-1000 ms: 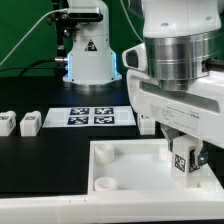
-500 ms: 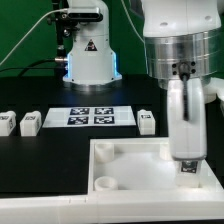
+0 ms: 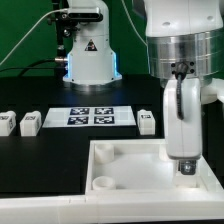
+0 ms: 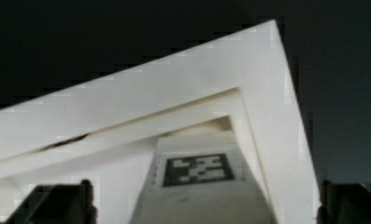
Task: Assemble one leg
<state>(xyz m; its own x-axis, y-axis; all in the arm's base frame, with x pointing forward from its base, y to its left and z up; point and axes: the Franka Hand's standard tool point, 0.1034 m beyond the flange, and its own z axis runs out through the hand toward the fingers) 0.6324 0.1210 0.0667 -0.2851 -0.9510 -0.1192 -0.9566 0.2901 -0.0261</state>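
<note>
The leg (image 3: 186,168), a small white post with a black-and-white tag, stands upright at the near right corner of the large white tray-like tabletop (image 3: 125,160). My gripper (image 3: 185,164) hangs straight down over it, turned edge-on to the exterior camera. In the wrist view the leg (image 4: 200,170) sits between my gripper's (image 4: 208,205) dark fingers (image 4: 61,205), with a gap on each side, so the gripper looks open around it. The leg's socket is hidden.
Three more legs lie on the black table: two at the exterior view's left (image 3: 5,122) (image 3: 29,122) and one (image 3: 147,122) beside the marker board (image 3: 92,116). The robot base (image 3: 88,50) stands at the back. A round socket (image 3: 103,183) shows in the tabletop's near left corner.
My gripper has turned about a quarter turn around the vertical over the leg, from face-on to edge-on. In the last half second almost nothing has moved.
</note>
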